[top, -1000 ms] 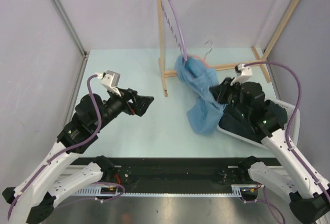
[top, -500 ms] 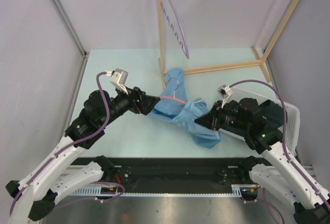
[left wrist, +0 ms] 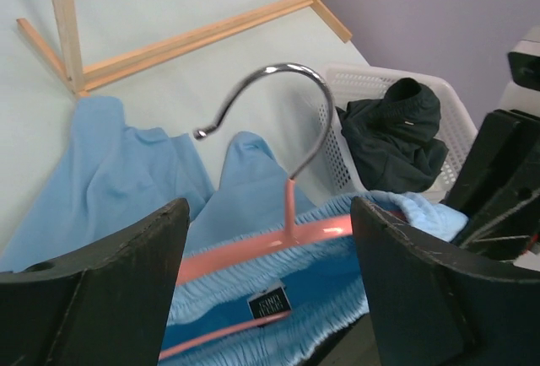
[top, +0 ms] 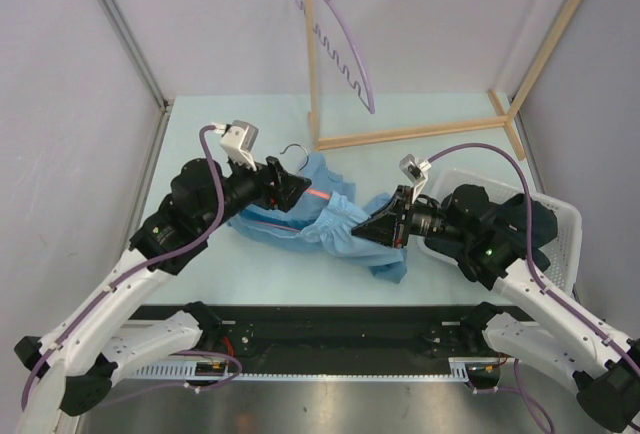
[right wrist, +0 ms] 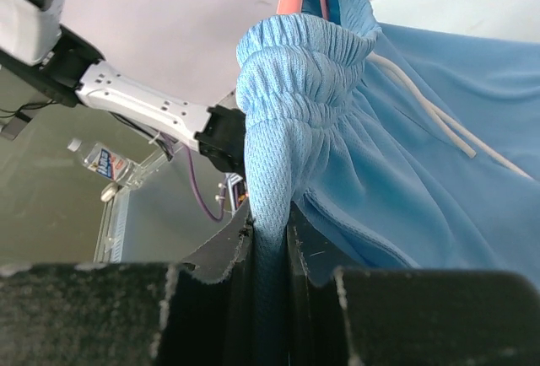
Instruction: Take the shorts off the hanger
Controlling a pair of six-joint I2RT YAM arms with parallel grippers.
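A: At mid-surface (top: 200,134), between the arms: blue shorts (top: 330,219), waistband on the pink hanger (left wrist: 325,231). The bar runs left-right, tool to tool.
B: Tools?
A: Right tool (top: 383,226) is clamped on the waistband at the bar's right end. Left tool (top: 292,191) is spread wide, a finger either side of the hook (left wrist: 287,69) neck, holding nothing. It's nearer the hanger.
B: So I'd guess left grips the neck and right pulls rightward along the bar. Black shorts (left wrist: 396,134)?
A: In the basket (left wrist: 337,142), right side.

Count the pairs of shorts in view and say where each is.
2. The light blue shorts lie mid-table, waistband on the pink hanger, pinched by the right gripper. The black shorts sit in the white basket on the right. The basket could hide more.
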